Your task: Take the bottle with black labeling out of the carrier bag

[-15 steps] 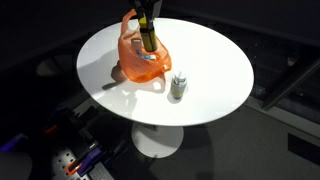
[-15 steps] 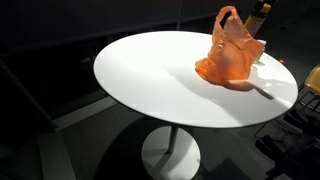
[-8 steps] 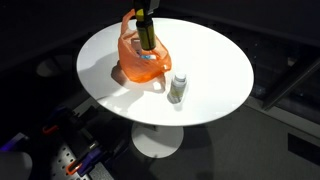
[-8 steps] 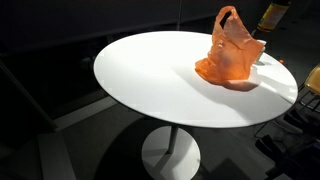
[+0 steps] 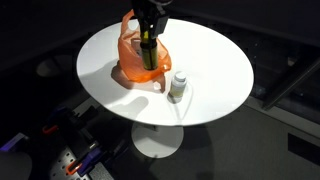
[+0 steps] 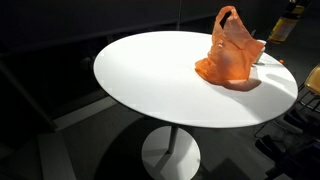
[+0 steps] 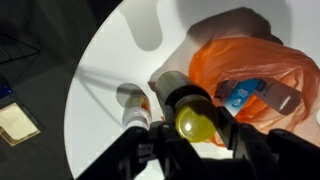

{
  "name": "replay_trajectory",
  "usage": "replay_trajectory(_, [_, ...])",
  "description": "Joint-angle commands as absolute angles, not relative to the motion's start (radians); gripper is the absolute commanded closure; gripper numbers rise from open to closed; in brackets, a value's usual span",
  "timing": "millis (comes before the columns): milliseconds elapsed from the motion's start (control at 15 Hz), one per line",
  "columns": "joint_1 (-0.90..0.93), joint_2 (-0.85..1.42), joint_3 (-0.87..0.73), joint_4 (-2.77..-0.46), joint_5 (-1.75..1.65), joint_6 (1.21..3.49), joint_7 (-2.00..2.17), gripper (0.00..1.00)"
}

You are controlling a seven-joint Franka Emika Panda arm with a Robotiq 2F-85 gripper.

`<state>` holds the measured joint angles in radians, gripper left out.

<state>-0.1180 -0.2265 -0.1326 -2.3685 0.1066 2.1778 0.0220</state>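
Wrist view: looks down on a white round table [image 7: 110, 60], with an orange carrier bag [image 7: 255, 55] slumped open on the right. Below the lens, shows the gripper [image 7: 195, 140] closed narrowly on the neck of a dark bottle [image 7: 178, 95] with a yellow cap, jaws tight on either side and nothing else in their hold. Also takes in a small bottle [image 7: 134, 118] standing on the table just left of the held one, and a blue-labelled item [image 7: 240, 97] lying inside the bag.

Against the pictures from a second ago: has carried the dark bottle steadily away from the bag's mouth. In an exterior view, hangs in the air [image 6: 288, 22] to the right of the bag [image 6: 232, 50] and clear of it, having sat closer to the handles before. In an exterior view, has slid nearer and lower across the bag's front [image 5: 149, 50], toward the small bottle [image 5: 178, 86], which has not moved.

Reads as the extraction itself being done, with the bottle free of the plastic and the bag left sagging but in place. Probably leaves only a set-down on bare table [image 5: 220, 60]. Cannot confirm the label's colour at this size; looks dark.
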Motion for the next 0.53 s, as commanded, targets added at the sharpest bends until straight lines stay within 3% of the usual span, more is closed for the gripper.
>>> replay_trajectory(0, [-0.132,-0.16,-0.149,-2.368,0.131,2.213,0.037,0.8])
replay_trajectory(467, [-0.136,-0.012,-0.157,-2.341,0.178,2.3,0.017,0.8])
